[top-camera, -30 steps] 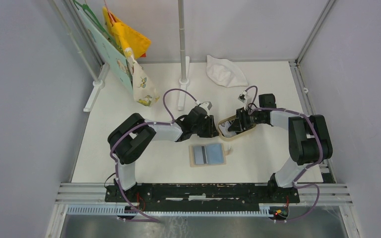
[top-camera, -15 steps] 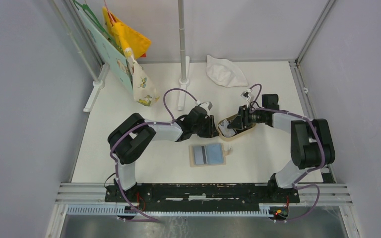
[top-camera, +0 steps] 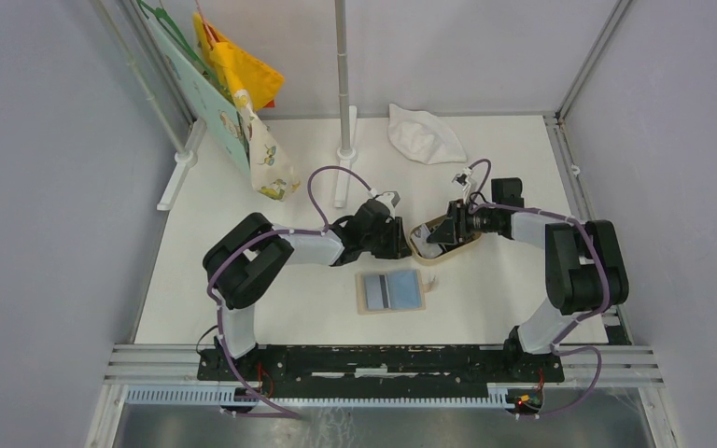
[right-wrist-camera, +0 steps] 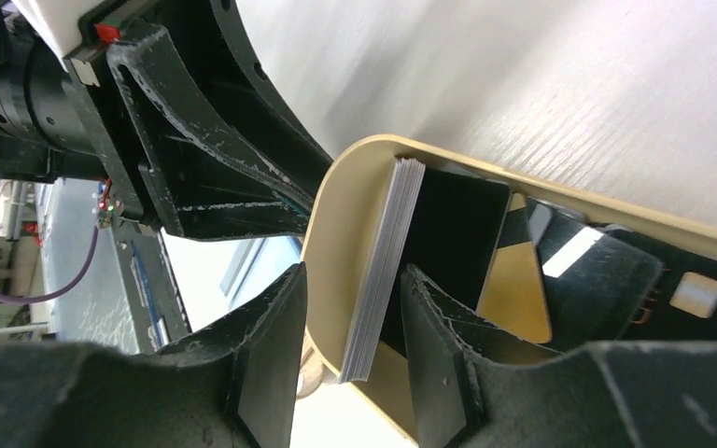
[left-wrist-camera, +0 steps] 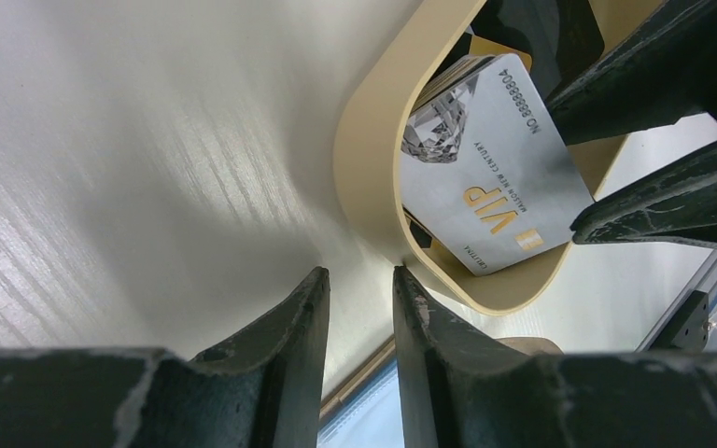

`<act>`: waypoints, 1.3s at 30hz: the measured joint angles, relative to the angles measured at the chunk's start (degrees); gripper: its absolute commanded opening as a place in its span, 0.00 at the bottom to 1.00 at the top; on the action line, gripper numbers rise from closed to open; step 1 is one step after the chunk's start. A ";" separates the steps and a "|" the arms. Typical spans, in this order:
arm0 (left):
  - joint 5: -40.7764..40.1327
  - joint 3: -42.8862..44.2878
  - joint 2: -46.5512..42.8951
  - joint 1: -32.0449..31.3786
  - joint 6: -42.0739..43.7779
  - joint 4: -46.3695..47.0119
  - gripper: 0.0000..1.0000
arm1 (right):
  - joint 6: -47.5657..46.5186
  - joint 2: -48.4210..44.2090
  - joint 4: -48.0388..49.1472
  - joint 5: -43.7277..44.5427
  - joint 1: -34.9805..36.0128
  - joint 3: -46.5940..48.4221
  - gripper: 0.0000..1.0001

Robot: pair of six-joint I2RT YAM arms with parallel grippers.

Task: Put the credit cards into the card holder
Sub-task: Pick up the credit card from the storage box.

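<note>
— Right fingers (right-wrist-camera: 266, 373) edged toward nine o'clock, straddling the credit cards (right-wrist-camera: 387, 252) in the tray (right-wrist-camera: 331, 215); grip unclear.
— Left fingers (left-wrist-camera: 303, 327)?
— Slightly apart, empty, beside the tray. Card holder (top-camera: 392, 291) lies open at six o'clock on the bench (top-camera: 495, 289).

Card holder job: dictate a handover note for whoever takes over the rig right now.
Left gripper: open, empty, beside the tan tray's outer wall.
Right gripper: open, jaws straddling the grey-white card standing in the tray, not clamped.
Black card and orange card lie in the tray.
Card holder lies open on the table.
Done: none clearly loaded.
To do: grip, insert every card.
</note>
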 measured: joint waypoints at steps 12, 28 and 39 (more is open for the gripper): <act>0.00 0.39 0.20 -0.02 0.00 0.02 0.38 | 1.51 2.62 -0.66 -2.25 1.25 -0.85 0.50; 0.02 0.87 0.22 -0.02 0.02 0.11 0.38 | -1.75 3.96 -4.52 1.20 0.96 0.44 0.47; 0.00 0.87 0.20 -0.02 0.57 0.07 0.39 | -0.37 3.87 -4.44 -1.73 -2.12 0.44 0.46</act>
